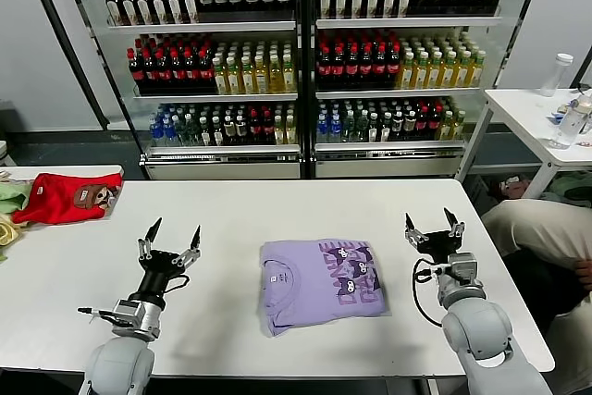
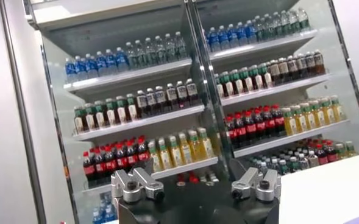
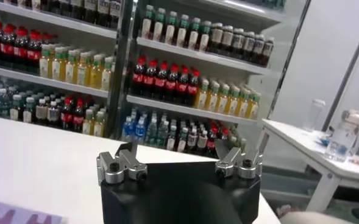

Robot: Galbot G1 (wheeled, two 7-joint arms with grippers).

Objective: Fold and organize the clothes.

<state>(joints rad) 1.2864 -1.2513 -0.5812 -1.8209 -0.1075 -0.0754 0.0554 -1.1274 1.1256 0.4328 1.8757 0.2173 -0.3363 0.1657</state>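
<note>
On the white table (image 1: 231,201), at ten o'clock, a red garment (image 1: 67,197) lies by the far left edge. At eight o'clock the left gripper (image 1: 173,231) stands fingers-up, spread wide, holding nothing. Centre, near six o'clock, the lavender T-shirt (image 1: 319,284) lies folded, print up. At four o'clock the right gripper (image 1: 433,220) also points up, wide and empty, beside the shirt.

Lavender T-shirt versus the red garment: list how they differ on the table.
The lavender T-shirt lies at the table's middle between the left gripper and right gripper; the red garment sits at the far left corner. The T-shirt shows dark purple figures, the red garment a brown face. Both lie folded flat.
</note>
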